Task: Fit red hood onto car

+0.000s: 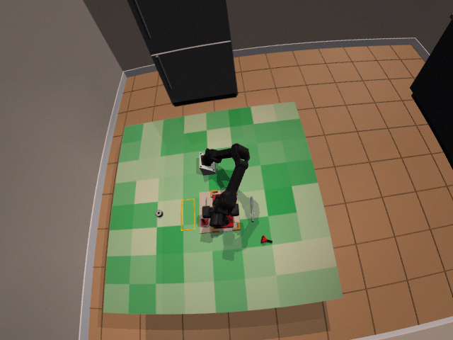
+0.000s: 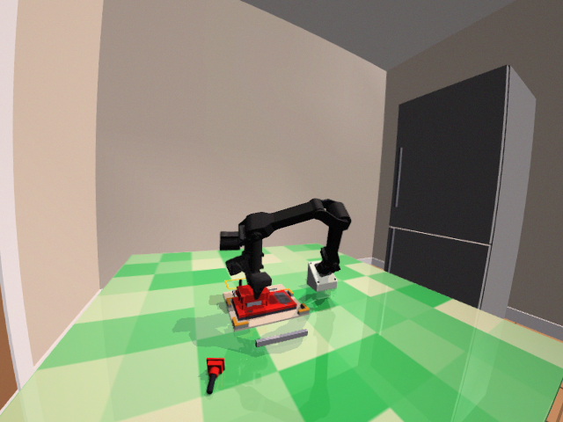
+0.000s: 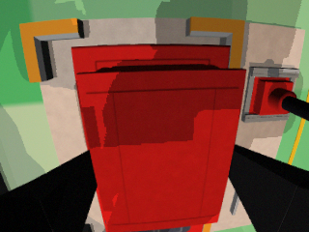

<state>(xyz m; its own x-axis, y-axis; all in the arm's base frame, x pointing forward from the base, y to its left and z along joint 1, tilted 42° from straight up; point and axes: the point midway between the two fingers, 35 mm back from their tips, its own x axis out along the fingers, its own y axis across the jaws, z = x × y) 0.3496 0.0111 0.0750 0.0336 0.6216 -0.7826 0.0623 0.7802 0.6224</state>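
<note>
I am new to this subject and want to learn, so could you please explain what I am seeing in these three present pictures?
The machine is one black jointed arm; its pincer is closed on a red car hood.

The top picture looks down on the table. The exterior picture looks across it from the side. The wrist picture comes from a camera on the arm, near the pincer.

Below the hood sits a red toy car chassis in a pale jig with orange corners. Nearby lie a grey bar and a red piece with a black stem. Whether the pegs are in the holes, I cannot tell.
</note>
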